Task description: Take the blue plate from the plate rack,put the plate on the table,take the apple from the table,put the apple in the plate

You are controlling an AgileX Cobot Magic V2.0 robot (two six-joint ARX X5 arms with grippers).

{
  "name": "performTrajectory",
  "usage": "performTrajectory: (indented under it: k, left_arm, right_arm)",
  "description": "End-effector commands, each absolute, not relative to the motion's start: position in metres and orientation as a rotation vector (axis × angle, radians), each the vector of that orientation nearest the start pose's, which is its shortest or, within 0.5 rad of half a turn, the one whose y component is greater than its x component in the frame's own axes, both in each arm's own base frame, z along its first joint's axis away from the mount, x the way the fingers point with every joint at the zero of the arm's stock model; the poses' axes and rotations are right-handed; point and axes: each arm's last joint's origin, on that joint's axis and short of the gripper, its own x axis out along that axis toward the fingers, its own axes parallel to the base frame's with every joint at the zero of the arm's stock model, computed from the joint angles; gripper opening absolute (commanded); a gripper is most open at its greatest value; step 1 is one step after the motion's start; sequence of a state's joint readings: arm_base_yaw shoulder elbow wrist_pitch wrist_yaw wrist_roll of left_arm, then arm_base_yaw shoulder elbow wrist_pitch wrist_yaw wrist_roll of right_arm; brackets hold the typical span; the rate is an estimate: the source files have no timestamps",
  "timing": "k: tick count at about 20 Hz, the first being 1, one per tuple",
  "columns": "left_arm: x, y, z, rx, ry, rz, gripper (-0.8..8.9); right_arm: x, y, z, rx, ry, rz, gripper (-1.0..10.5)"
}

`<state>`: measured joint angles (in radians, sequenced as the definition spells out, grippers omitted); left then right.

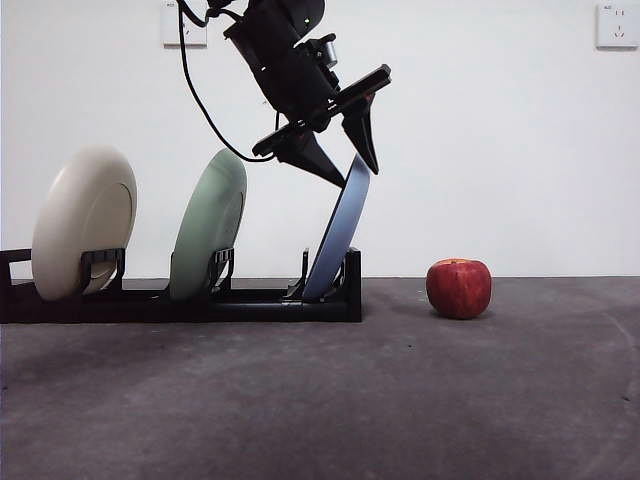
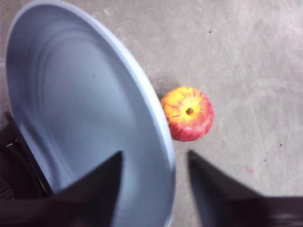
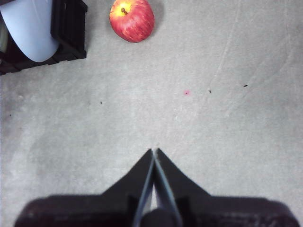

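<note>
Left hand (image 1: pixel 348 158) straddles the blue plate (image 1: pixel 337 232) rim (contact unclear).

The round shallow matte plate (image 1: pixel 338 235) is light blue, with faint darker rings on its face. Beside it a pale green plate (image 1: pixel 208 225) and a cream-white plate (image 1: pixel 82 222) stand in the low black slotted rack (image 1: pixel 250 300). The round apple (image 1: pixel 459 288) is red, streaked yellow around its stem. The rough table (image 1: pixel 400 400) is mottled dark grey.
</note>
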<state>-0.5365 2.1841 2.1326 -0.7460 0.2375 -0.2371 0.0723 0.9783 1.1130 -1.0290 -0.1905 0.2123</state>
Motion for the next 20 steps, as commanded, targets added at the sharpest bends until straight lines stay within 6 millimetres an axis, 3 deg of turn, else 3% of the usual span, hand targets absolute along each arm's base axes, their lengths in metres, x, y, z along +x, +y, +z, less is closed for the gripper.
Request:
performTrajectory:
  k: [1, 9, 15, 20]
  left_arm:
    - [0.415, -0.260, 0.294, -0.080, 0.887, -0.639, -0.08]
    - [0.410, -0.256, 0.301, -0.083, 0.902, -0.641, -0.08]
    - [0.391, -0.247, 0.344, -0.099, 0.813, -0.670, -0.08]
    - [0.356, -0.243, 0.392, -0.123, 0.729, -0.777, -0.08]
  right_arm:
    - [0.167, 0.018, 0.341, 0.240, 0.913, 0.154, 0.0]
    - [0.166, 0.018, 0.341, 0.241, 0.922, 0.153, 0.0]
    - [0.165, 0.018, 0.340, 0.241, 0.934, 0.152, 0.0]
    - [0.165, 0.018, 0.340, 0.241, 0.934, 0.152, 0.0]
